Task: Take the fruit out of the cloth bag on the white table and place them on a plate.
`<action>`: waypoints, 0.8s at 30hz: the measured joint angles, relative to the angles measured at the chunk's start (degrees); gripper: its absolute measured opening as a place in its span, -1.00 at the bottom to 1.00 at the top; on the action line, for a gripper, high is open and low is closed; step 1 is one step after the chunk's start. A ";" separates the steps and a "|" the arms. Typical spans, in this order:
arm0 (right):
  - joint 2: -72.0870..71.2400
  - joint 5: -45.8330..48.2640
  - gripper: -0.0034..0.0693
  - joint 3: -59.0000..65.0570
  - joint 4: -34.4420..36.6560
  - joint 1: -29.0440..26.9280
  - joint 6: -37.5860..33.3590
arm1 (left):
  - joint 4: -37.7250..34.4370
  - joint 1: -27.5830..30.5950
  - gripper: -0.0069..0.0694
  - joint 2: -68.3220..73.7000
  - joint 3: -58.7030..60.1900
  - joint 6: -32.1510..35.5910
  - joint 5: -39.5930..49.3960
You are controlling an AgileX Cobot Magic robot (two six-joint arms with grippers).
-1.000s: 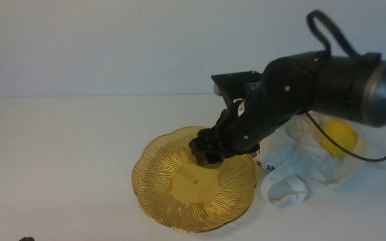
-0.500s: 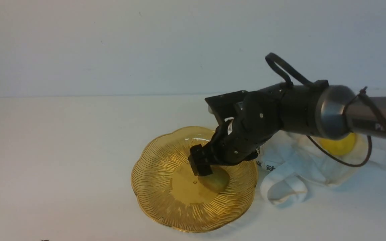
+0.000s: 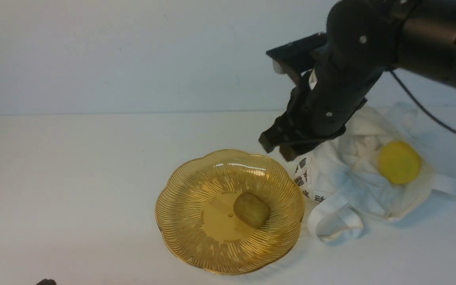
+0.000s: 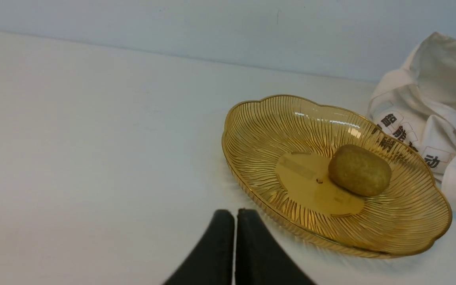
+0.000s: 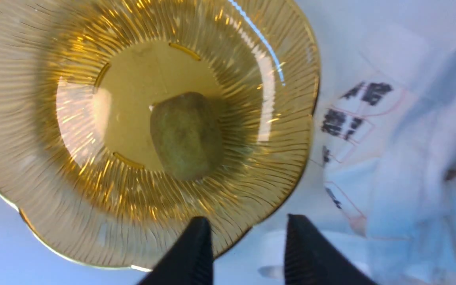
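Since the earlier front views, the robot's black right pincer (image 3: 277, 146) has risen up and away from the wide amber plastic plate with the scalloped, ribbed rim (image 3: 180, 221), swinging back toward the cloth bag. A second ago it hung low over that dish, then dipped into it; now its fingertips are spread, with a gap between them and nothing pinched.

The small oval brown-green kiwi (image 3: 252, 209) was beneath the pincer half a second ago and now lies in full sight inside the plate, just to the right of its centre. The plate itself has kept its place.

The soft white and cream fabric bag with black printed characters and white strap handles (image 3: 342, 178) is where it was, at the plate's right, and more of it shows now that the arm has lifted. The round bright yellow lemon (image 3: 399, 162) has not shifted either; it sits at the bag, well apart from the kiwi. All of it rests on the plain white flat surface (image 3: 73, 190).

The black left pincer (image 4: 236, 247) is pressed together, holding nothing.
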 joint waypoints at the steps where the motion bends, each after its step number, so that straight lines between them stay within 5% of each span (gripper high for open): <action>1: -2.02 0.51 -0.63 0.08 -0.65 -0.06 -0.05 | 0.00 0.00 -0.84 0.00 0.00 0.13 0.05; 5: -12.61 1.05 -0.91 4.19 -2.59 -0.13 1.40 | -0.04 0.00 -0.84 0.00 0.00 0.14 0.05; 11: -32.74 -3.03 -0.94 20.66 -2.94 -0.13 6.56 | -0.04 0.00 -0.84 0.00 0.00 0.19 0.11; 21: -63.69 -48.78 -0.94 62.56 -3.51 -0.13 8.71 | -0.04 0.00 -0.84 0.00 0.00 0.19 0.11; 24: -67.58 -55.44 -0.94 68.39 -4.02 -0.13 8.71 | -0.04 0.00 -0.84 0.00 0.00 0.19 0.11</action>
